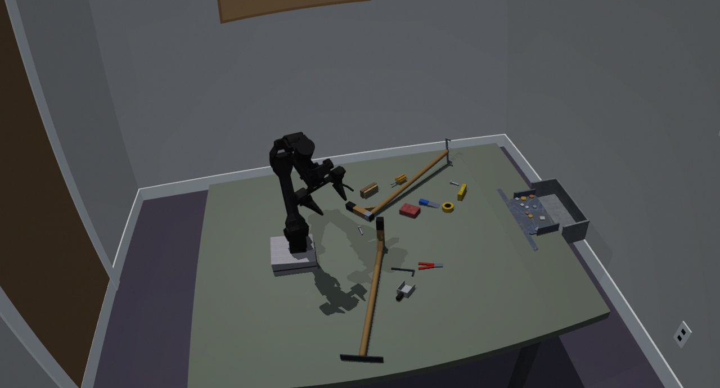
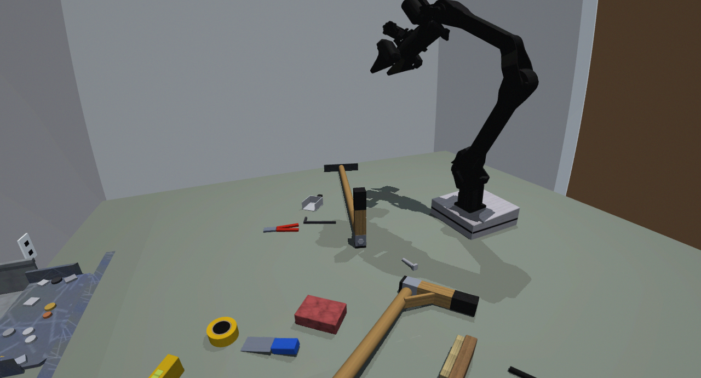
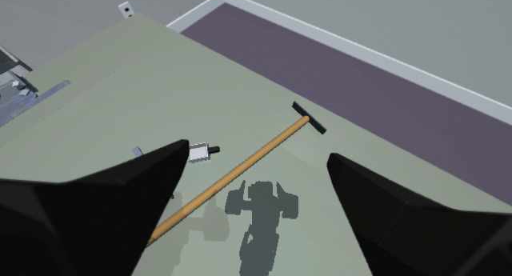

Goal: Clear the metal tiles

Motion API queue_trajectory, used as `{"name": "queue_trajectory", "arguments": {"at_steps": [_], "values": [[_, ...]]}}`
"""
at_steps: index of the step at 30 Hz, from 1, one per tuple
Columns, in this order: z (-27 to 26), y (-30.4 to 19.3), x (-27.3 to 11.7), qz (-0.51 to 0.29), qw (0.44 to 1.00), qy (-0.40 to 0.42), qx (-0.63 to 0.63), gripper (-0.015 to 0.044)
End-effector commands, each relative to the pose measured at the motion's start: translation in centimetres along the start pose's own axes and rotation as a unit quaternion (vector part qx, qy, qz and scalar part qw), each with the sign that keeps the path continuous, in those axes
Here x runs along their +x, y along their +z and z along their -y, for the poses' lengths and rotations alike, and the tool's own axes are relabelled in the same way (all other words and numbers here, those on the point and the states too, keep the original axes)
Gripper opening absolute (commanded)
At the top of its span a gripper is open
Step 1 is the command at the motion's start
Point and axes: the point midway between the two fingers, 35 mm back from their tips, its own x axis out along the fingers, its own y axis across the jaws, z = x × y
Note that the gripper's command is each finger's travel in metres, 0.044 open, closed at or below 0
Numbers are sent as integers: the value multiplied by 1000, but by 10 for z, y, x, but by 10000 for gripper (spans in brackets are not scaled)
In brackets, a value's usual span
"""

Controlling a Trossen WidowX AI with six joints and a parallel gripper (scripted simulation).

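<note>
Top looks down, exterior seemingly opposite; both share the table (image 1: 241, 305) (image 2: 161, 297).

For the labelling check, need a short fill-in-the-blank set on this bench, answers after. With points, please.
The black two-fingered gripper (image 1: 336, 202) (image 2: 379, 72) (image 3: 261, 153) stands ____.
The roll of yellow tape (image 1: 442, 209) (image 2: 210, 332) lies on the ____.
The flat-bladed scraper with the short handle (image 1: 423, 202) (image 2: 285, 346) has a ____ handle.
The open-handled pliers (image 1: 426, 267) (image 2: 288, 227) have ____ handles.

Missing words: open; table; blue; red.
</note>
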Motion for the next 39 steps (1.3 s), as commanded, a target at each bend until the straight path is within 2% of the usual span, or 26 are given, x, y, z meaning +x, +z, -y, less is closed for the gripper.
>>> {"name": "queue_trajectory", "arguments": {"at_steps": [1,39], "values": [[-14,-1,8,-12,1000,28,-9,440],[-147,-36,40,-124,959,241,-90,440]]}}
